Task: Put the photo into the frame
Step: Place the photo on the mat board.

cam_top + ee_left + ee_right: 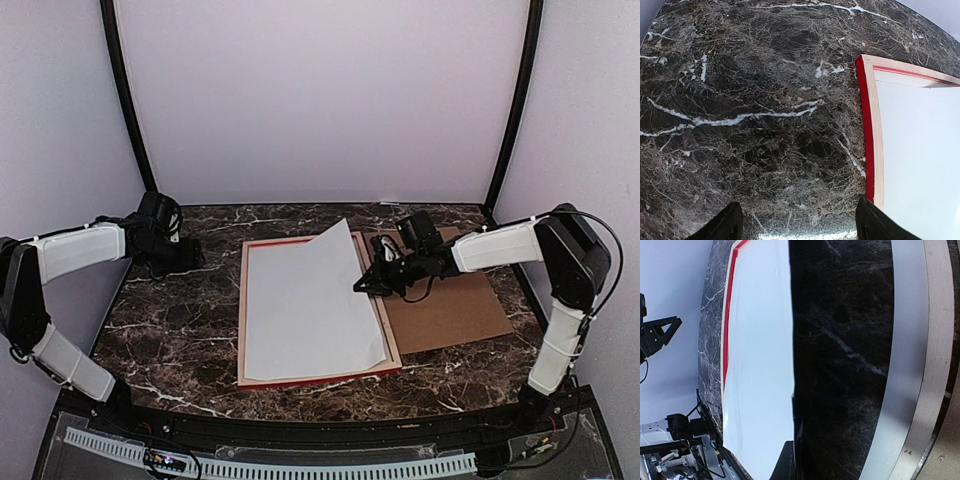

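Top external shows, closest to the arm bases, the dark marbled counter (180, 330). On it the frame (318, 379) lies flat in the middle, pale wooden back up, with red showing along its outer edges. The photo (305, 300) sits inside the frame with its white back facing up. Its left side lies flat, but its whole right side is held up off the frame.

The right gripper (362, 286) is pinched on the photo's right edge, about midway along and just over the frame's right rail. In the right wrist view its dark fingers (786, 462) sit right at that edge, with the white sheet on one side and a dark marble pattern inside the pale rail on the other.

Under the right arm a brown backing board (450, 310) lies flat on the counter, up against the frame's right side.

Farther back on the left, the left gripper (190, 257) hangs over bare counter, near the frame's far left corner but not touching it. The left wrist view shows its fingertips (727, 225) spread wide with nothing between them.
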Action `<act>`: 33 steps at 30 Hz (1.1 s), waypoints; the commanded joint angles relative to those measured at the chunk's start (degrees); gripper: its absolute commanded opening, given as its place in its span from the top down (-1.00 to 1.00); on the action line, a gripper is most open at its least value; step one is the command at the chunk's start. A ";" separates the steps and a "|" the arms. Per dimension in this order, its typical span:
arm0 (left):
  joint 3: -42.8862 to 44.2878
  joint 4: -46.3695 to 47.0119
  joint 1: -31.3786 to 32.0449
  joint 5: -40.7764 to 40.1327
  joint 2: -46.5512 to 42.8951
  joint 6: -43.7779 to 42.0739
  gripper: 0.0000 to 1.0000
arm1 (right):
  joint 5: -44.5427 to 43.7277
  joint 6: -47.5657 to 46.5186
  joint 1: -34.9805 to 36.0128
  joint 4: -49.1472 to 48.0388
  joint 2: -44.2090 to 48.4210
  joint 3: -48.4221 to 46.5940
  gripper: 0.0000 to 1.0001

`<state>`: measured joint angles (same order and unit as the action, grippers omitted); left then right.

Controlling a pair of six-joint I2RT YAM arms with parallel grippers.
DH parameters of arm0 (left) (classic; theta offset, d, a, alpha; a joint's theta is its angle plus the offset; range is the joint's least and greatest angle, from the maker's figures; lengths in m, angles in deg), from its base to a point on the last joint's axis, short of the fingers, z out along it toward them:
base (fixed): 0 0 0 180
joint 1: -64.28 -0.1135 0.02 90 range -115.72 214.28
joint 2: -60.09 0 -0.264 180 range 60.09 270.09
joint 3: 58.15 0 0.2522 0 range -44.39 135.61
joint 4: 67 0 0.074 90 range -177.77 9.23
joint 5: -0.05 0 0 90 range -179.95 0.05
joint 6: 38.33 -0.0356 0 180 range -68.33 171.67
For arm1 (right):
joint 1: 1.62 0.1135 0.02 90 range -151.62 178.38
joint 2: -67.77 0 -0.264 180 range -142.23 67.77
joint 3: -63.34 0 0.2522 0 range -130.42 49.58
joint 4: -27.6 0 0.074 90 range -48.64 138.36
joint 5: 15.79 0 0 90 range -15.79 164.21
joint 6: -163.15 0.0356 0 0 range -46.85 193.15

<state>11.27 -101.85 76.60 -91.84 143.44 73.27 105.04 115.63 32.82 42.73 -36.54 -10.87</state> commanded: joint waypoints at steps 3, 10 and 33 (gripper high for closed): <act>-0.81 0.47 0.50 1.55 -0.29 -0.69 -0.62 | -1.21 -0.85 -0.42 -1.58 -2.14 -2.85 1.00; -0.64 0.83 1.21 1.76 -0.34 -0.61 -0.66 | -2.26 -1.32 -0.66 -1.59 -3.16 -3.66 1.00; 0.32 1.21 6.06 1.71 0.77 -0.37 -0.70 | -4.83 -4.61 -0.79 3.10 -5.02 -6.32 0.70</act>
<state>11.27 -101.21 81.71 -90.40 144.03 73.10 101.96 113.31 32.32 44.50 -41.22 -14.56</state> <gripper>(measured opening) 0.847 0.144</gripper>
